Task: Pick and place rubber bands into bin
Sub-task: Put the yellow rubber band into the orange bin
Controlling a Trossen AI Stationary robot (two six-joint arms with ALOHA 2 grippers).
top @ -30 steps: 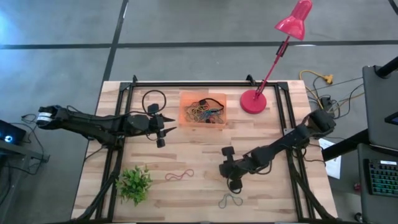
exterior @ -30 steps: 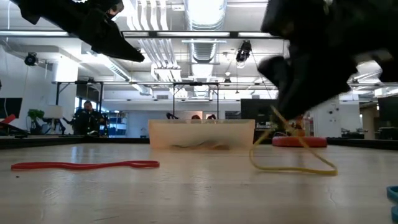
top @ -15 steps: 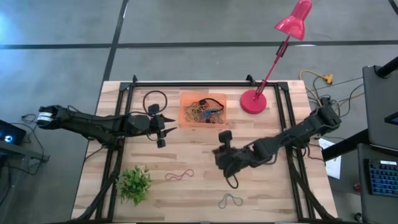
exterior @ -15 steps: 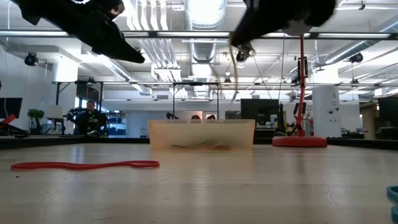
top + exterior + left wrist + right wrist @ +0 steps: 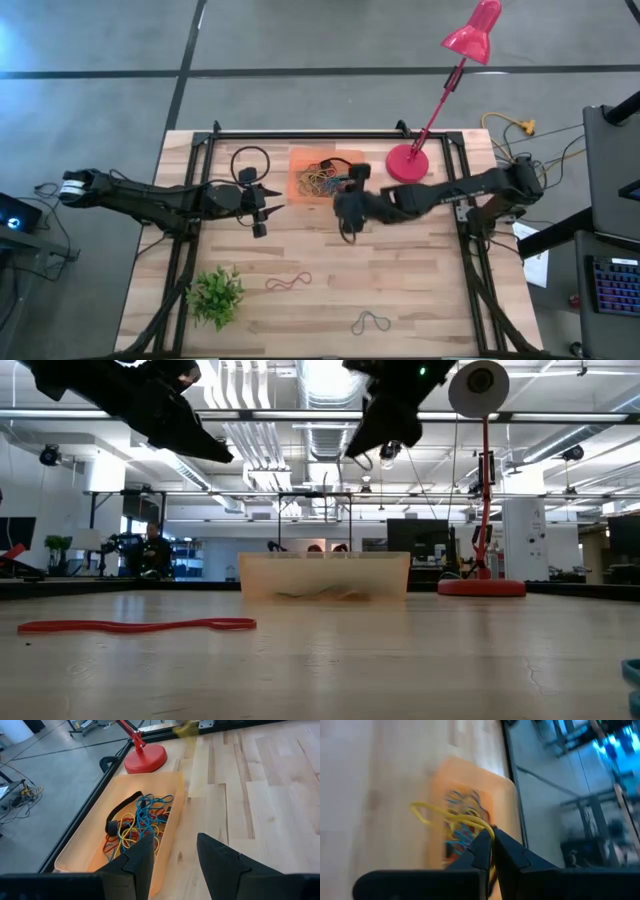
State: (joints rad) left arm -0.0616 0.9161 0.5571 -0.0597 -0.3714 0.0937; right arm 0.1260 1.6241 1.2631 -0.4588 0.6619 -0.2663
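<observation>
The right wrist view is motion-blurred: the bin (image 5: pixel 470 815) and its contents read only as smeared colour, individual rubber bands indistinguishable. In the low view both arms are cut off at the 12 o'clock edge, and the bin's wall (translucent, frosted) obscures its contents. The left wrist view's 6 o'clock edge crops the bin.

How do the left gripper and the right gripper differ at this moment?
The left gripper has its jaws apart and empty; the right gripper has its jaws shut on a yellow rubber band. The left gripper waits beside the bin, on its left; the right gripper is at the bin's near right corner. Both hang above the table, clear of it.
</observation>
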